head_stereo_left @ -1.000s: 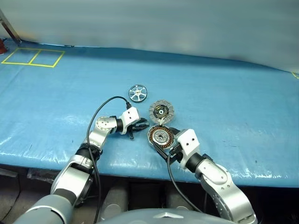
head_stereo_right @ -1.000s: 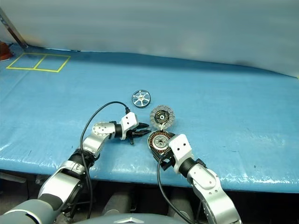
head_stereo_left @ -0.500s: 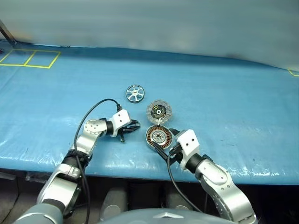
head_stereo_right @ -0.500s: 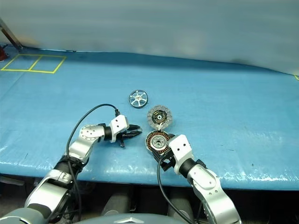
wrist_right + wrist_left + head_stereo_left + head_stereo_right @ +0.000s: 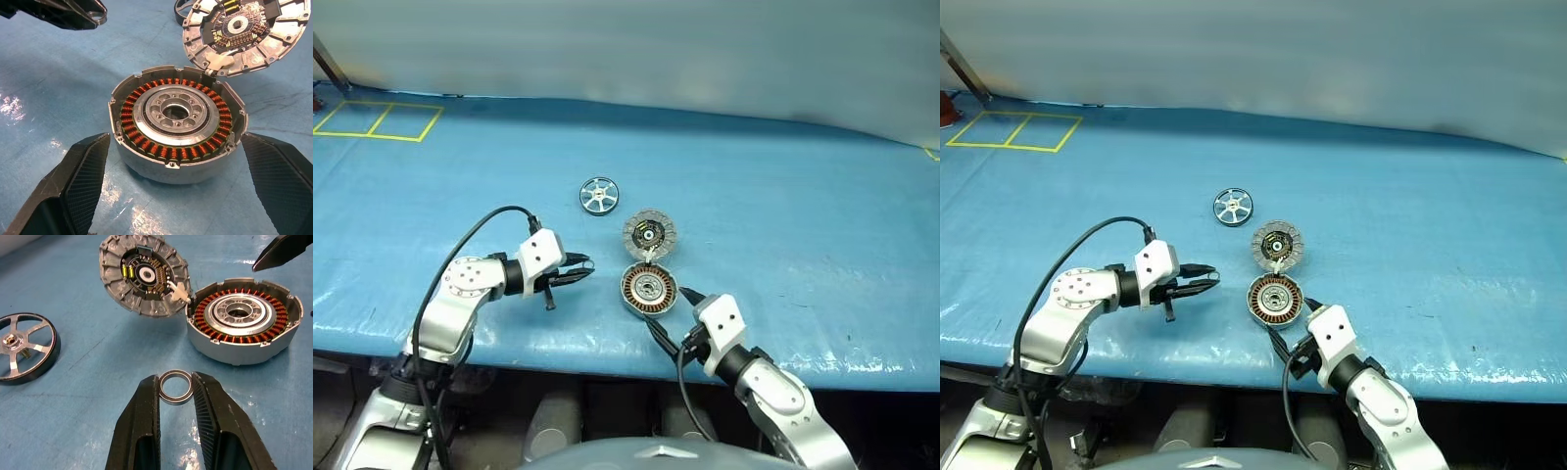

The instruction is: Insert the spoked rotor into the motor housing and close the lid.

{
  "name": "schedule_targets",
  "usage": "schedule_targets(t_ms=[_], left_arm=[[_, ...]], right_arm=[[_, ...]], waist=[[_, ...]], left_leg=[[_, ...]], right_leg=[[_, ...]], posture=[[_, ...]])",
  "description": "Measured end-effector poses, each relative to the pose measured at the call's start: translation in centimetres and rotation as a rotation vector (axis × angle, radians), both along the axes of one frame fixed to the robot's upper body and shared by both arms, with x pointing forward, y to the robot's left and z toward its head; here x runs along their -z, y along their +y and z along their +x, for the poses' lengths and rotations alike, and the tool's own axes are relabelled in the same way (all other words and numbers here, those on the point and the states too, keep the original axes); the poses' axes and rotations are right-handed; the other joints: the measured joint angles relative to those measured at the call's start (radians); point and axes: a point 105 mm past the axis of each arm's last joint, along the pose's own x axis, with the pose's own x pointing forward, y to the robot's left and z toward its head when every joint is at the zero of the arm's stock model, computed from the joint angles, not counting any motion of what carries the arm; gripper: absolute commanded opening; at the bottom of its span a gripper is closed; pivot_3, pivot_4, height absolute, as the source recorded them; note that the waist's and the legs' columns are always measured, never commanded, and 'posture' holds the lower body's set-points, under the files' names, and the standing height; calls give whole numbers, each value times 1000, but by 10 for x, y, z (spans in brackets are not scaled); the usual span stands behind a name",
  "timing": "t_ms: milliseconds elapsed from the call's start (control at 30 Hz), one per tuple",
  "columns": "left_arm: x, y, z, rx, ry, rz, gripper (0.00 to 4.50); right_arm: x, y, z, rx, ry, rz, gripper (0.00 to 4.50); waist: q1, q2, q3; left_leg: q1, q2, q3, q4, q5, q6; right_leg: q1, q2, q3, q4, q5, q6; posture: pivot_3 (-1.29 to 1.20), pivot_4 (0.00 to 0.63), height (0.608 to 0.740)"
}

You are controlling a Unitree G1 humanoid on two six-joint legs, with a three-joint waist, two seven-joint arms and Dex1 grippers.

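The motor housing stands open on the blue table, its copper windings ringing a silver hub. Its lid lies flipped back at the housing's far edge, inner face up. Further back and to the left, the spoked rotor lies flat by itself. Left of the housing and clear of it, my left gripper is shut on a small silver ring. On the near side of the housing my right gripper is open, with one finger to each side of the housing and neither touching it.
Yellow tape squares mark the far left corner of the blue cover. The table's front edge runs just below both grippers. A black cable loops over my left arm.
My left gripper has drawn back leftward and upward from the housing, with the silver ring between its fingers. My right gripper has pulled back a little toward the table's front edge.
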Motion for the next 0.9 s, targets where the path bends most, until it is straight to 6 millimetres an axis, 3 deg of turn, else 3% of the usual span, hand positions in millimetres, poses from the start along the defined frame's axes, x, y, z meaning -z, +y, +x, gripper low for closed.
schedule_targets(t_ms=[233,433,667,900], left_arm=[[-8,-39,-6,152,57,-30,648],[8,-67,-8,259,97,18,648],[25,-79,-5,294,89,65,648],[30,-90,-3,316,74,74,648]], right_arm=[[0,-8,3,55,-27,-12,4500],[1,-9,4,83,-32,-17,4500],[2,-10,5,87,-34,-22,4500],[2,-10,5,88,-39,-34,4500]], waist=[[7,0,0],[7,0,0],[8,0,0],[8,0,0]], left_leg=[[0,0,2,0,0,2],[0,0,3,1,0,2],[0,0,3,1,0,3],[0,0,3,1,-1,3]], right_leg=[[-1,6,1,0,0,0],[-1,7,4,0,0,0],[-1,8,5,0,0,1],[0,8,6,1,0,1]], posture=[[0,150,740],[0,150,740],[0,150,740],[0,150,740]])
